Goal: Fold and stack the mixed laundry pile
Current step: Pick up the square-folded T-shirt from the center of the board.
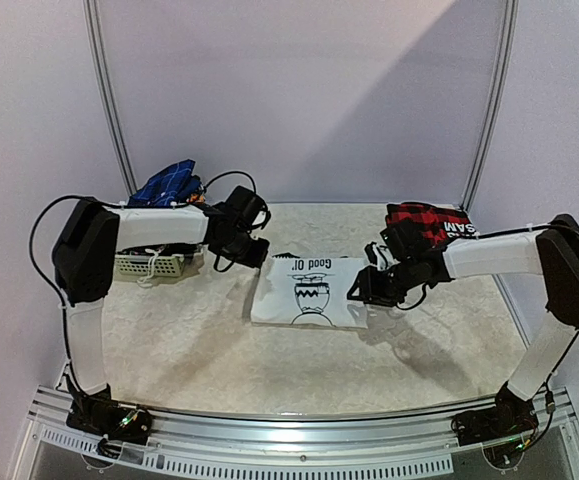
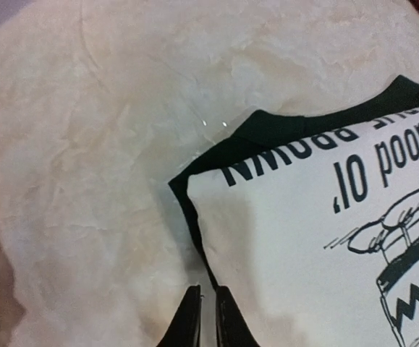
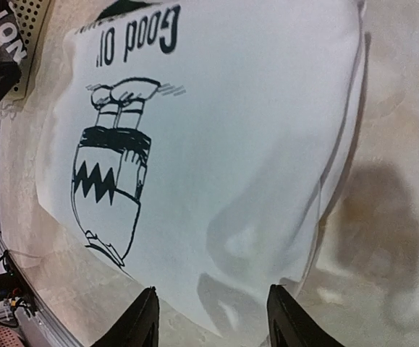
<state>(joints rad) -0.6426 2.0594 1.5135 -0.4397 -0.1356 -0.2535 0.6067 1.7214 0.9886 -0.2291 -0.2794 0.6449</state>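
The left gripper (image 2: 208,324) is hanging low over the table (image 2: 86,144) with its fingers (image 2: 188,323) pressed nearly together and nothing between them. It is sitting just off the far left corner of the T-shirt (image 2: 318,217), beside the fold but not on it. Whether the tips are touching the table cannot be told.

The right gripper (image 3: 216,322) is hovering with its fingers (image 3: 141,318) spread wide and empty, at the T-shirt's right edge and casting a shadow on the cloth.

The T-shirt is lying in the middle of the table as a flat folded rectangle, between the two grippers. Its print (image 3: 111,173) is facing up, with the words "Good Ol'" above a zigzag-striped figure. Dark trim (image 2: 281,129) is showing along the fold's far and left edges.

The plaid shirt (image 1: 421,224) is lying folded at the far right of the table, behind the right arm. The blue cloth (image 1: 167,184) is lying heaped at the far left, behind the left arm, with the basket (image 1: 149,266) just nearer, under that arm.
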